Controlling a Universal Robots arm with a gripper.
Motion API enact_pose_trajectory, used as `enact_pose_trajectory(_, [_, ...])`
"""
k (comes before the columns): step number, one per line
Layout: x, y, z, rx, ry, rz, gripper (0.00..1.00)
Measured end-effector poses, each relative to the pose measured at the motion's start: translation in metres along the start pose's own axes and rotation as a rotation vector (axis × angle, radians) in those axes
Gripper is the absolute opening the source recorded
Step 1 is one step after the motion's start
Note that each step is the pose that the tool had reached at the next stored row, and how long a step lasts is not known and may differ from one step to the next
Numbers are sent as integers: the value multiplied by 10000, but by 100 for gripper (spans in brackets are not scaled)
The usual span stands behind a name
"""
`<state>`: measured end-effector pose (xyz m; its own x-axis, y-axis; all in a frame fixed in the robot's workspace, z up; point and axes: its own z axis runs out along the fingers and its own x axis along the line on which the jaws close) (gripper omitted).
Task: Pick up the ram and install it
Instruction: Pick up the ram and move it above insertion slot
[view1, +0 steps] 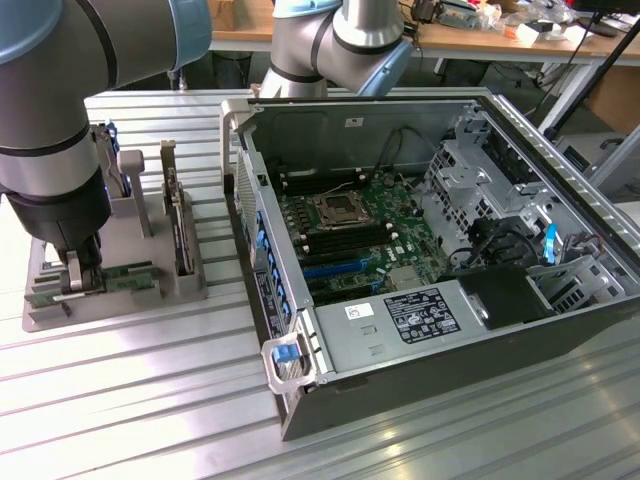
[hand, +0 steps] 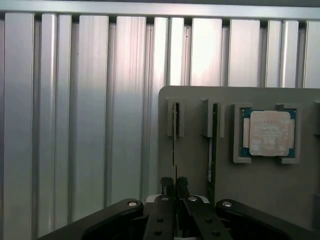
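On the grey plastic tray (hand: 260, 190), the long thin green ram (hand: 174, 140) stands edgewise; the black pincer (hand: 175, 186) straddles it near the middle. Its jaws pinch it narrowly

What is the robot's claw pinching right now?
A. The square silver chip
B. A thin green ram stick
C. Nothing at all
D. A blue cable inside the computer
B. In the wrist view the gripper has its fingers pressed against both sides of the thin ram stick, which stands on edge in its slot in the grey holder.
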<state>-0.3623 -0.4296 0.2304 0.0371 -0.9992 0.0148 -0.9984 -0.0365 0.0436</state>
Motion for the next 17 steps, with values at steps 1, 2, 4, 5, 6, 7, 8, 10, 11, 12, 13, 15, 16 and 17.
enact_pose_trajectory(1, [0, 0, -10, 0, 0, -1, 13])
enact_pose_trajectory(2, [0, 1, -24, 2, -1, -1, 13])
enact_pose_trajectory(4, [1, 2, -46, 1, -1, 0, 13])
enact_pose_trajectory(5, [1, 2, -56, 0, 0, -1, 13])
enact_pose_trajectory(6, [1, 3, -66, 1, -1, 0, 13])
enact_pose_trajectory(7, [1, 3, -79, 2, -1, 0, 13])
enact_pose_trajectory(8, [2, 4, -92, 1, -1, -1, 13])
enact_pose_trajectory(10, [2, 5, -118, 2, -1, 0, 13])
enact_pose_trajectory(11, [2, 5, -131, 2, -1, -1, 13])
enact_pose_trajectory(12, [2, 6, -143, 1, 0, 0, 13])
enact_pose_trajectory(13, [2, 7, -158, 2, -1, -1, 13])
enact_pose_trajectory(15, [3, 8, -181, 1, 0, -1, 13])
enact_pose_trajectory(16, [3, 8, -192, 2, -1, 0, 13])
enact_pose_trajectory(17, [3, 9, -208, 1, -1, 0, 13])
